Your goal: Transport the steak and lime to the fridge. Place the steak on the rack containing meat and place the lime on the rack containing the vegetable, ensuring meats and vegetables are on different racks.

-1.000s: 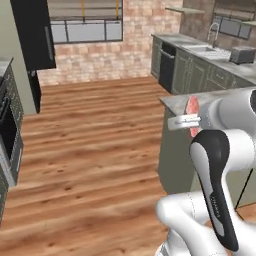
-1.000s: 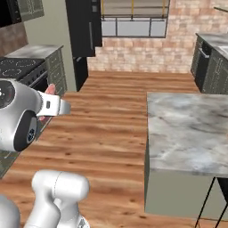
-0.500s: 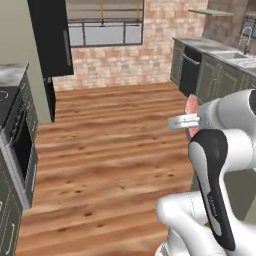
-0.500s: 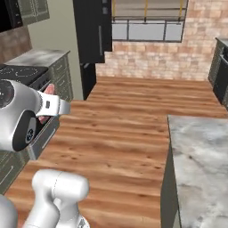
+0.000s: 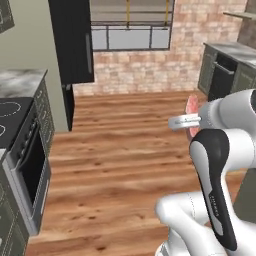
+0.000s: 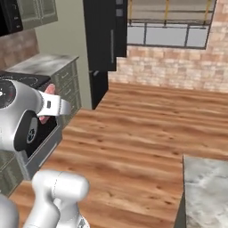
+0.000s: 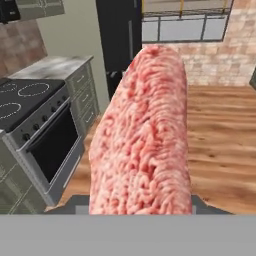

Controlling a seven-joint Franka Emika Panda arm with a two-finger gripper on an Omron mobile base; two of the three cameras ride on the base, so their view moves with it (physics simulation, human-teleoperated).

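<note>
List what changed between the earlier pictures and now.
The base turned left: the island counter slid to the right edge, while the black fridge and stove swung further into view. Unchanged: the end effector stays shut on the steak, carried at the same height.

- The wooden plank floor [image 5: 125, 150] runs from the robot's base to the brick wall [image 5: 150, 70] at the far end of the room.
- A tall black fridge [image 5: 72, 45] stands on the floor at the left, against the far wall.
- A stove [image 7: 45, 135] with a dark oven door stands on the floor along the left side, its black cooktop [image 7: 22, 97] marked with ring burners.
- A grey marble counter [image 6: 42, 64] tops the green cabinets between the stove and the fridge.
- Another marble counter [image 6: 207, 191] sits at the near right, just beside the base.
- Dark cabinets with a counter [image 5: 225, 67] stand on the floor at the far right.
</note>
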